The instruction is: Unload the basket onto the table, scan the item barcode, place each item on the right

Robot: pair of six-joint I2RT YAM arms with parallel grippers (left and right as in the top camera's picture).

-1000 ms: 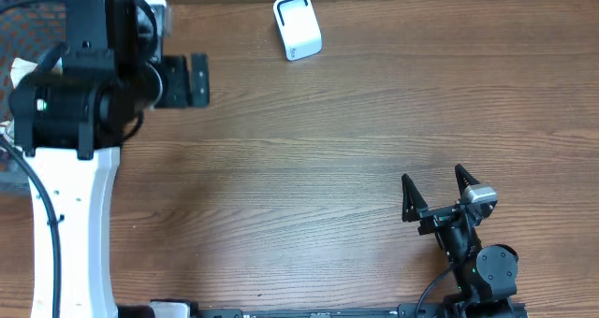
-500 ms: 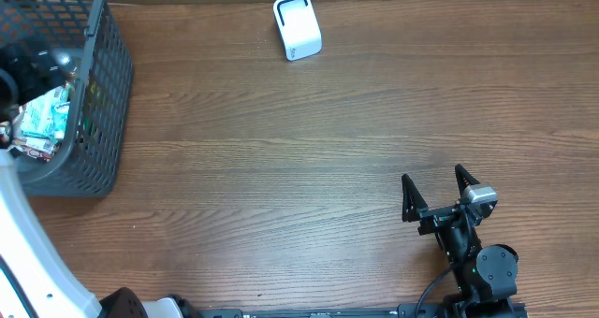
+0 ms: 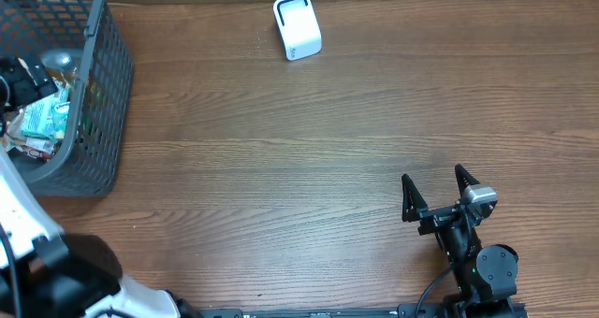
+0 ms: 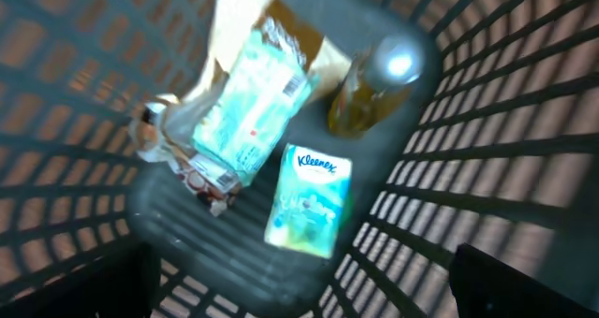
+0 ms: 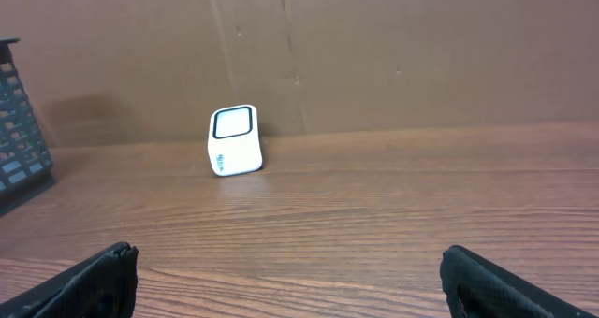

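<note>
The left gripper (image 4: pixel 299 285), the nearer one, hangs with jaws wide apart over the basket (image 4: pixel 487 122), the tissue pack (image 4: pixel 309 201) straight below, its length lying across the jaws' closing line.

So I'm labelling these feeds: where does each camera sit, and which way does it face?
Overhead: above the table, looking down; right gripper and left arm show.
Left wrist: above the basket, looking into it; own fingertips at bottom corners.
Right wrist: low, facing the scanner; own fingertips below.
Overhead and right wrist share the scanner.
</note>
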